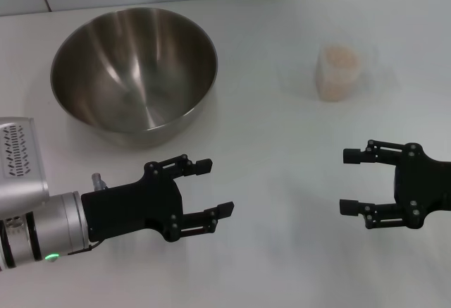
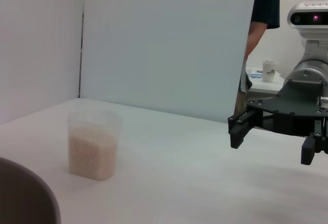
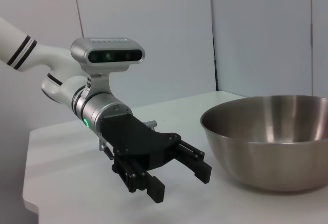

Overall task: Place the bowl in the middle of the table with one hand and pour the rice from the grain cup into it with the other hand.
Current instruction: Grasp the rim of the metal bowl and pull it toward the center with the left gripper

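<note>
Two end effectors, both empty, fingers spread wide, hovering just over the bench (image 1: 282,251). Neither touches anything yet.

Left end effector (image 1: 211,188) sits near the bowl (image 1: 134,68), which lies beside it on the far side and off to the bench's left side, not in the middle. Right end effector (image 1: 350,181) is well apart from the cup (image 1: 340,72), which stands upright off to its side, far side, filled most of the way with rice (image 1: 340,58).

Likely risks:
- Bowl is far wider than the finger spread, so only a rim pinch is possible. Thin, slick steel rim; a shallow bite could slip and let the bowl tilt or skid rather than travel flat.
- Dragging it by one edge may spin it off-centre; it could end up short of the middle, leaving the pour target offset.
- Cup is clear, light plastic. Squeezing too hard may deform it and spill grains; too soft and it may rotate in the grip during the tip.
- Cup is about two-thirds full, so a fast tilt would probably throw rice past the rim onto the bench.
- Both arms converge on the centre; collision risk if the left one does not clear out before the pour.
</note>
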Action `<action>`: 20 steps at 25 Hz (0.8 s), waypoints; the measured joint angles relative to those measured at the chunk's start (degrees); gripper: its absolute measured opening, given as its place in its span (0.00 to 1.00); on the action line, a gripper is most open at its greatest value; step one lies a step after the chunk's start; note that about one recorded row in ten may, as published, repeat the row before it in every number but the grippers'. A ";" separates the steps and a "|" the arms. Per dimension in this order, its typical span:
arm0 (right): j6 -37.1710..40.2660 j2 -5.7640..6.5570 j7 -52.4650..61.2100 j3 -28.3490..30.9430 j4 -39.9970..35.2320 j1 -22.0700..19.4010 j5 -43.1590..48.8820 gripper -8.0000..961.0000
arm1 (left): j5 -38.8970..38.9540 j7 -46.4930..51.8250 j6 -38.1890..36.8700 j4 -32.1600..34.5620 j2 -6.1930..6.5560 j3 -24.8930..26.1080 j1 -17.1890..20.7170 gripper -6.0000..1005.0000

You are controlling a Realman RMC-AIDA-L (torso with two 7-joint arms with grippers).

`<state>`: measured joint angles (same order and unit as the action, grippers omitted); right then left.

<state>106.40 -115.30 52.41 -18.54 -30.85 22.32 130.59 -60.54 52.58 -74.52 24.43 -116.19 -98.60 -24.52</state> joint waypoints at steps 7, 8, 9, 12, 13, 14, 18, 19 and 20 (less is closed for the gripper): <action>0.00 0.00 -0.03 0.10 0.00 0.00 0.00 0.85 | 0.00 0.06 -0.01 0.00 0.00 0.00 0.00 0.78; 0.00 0.00 -0.03 0.14 0.00 0.00 0.00 0.85 | 0.00 0.07 -0.11 0.00 0.01 0.00 0.00 0.78; 0.00 0.00 -0.03 0.19 0.00 0.00 0.00 0.85 | 0.00 0.07 -0.48 0.26 0.04 0.00 0.10 0.77; 0.00 0.00 -0.03 0.30 0.00 -0.04 0.00 0.85 | 0.32 0.11 -4.65 4.05 0.14 1.99 2.05 0.77; 0.01 0.00 -0.03 0.31 0.00 -0.05 0.00 0.85 | 0.46 0.15 -6.66 5.69 0.04 3.44 2.92 0.77; 0.00 -0.01 -0.03 0.32 -0.01 -0.11 0.00 0.85 | 0.63 0.21 -9.65 8.44 -0.41 6.68 4.54 0.77; 0.01 -0.35 -0.03 0.31 -0.03 -0.26 0.00 0.85 | -0.86 9.99 -10.62 20.01 -2.00 19.78 8.60 0.77; 0.01 -0.40 -0.03 0.32 -0.04 -0.28 0.00 0.85 | -2.09 15.14 -8.20 23.84 -1.88 22.07 8.91 0.77; 0.00 -0.43 -0.03 0.34 -0.05 -0.30 0.00 0.85 | -4.01 20.07 -5.30 27.05 -1.73 22.87 9.17 0.77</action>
<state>106.40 -115.73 52.38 -18.20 -30.90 22.03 130.59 -64.55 72.65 -79.82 51.48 -117.92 -75.72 -15.35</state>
